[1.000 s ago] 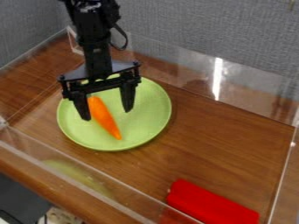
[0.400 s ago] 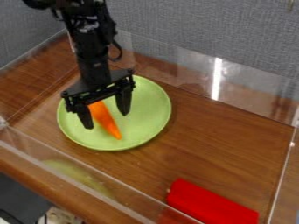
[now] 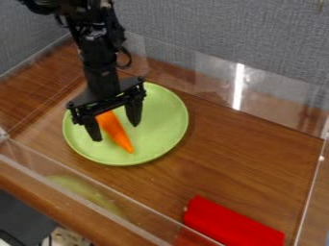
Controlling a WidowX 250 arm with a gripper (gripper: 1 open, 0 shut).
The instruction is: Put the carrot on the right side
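The plate [image 3: 164, 135] sat toward the table's [image 3: 244, 154] left side, the carrot [image 3: 118, 134] lying on it. The gripper [image 3: 108, 117] hung over it, fingers spread wide astride the carrot. A red block [image 3: 232, 223] lay by the front right edge.

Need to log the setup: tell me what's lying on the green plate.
A carrot lies on the green plate. The open gripper straddles it, covering its upper end.

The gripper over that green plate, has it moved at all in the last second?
Yes. The gripper has dropped lower toward the green plate and shifted slightly left in the picture; its open fingers now straddle the carrot.
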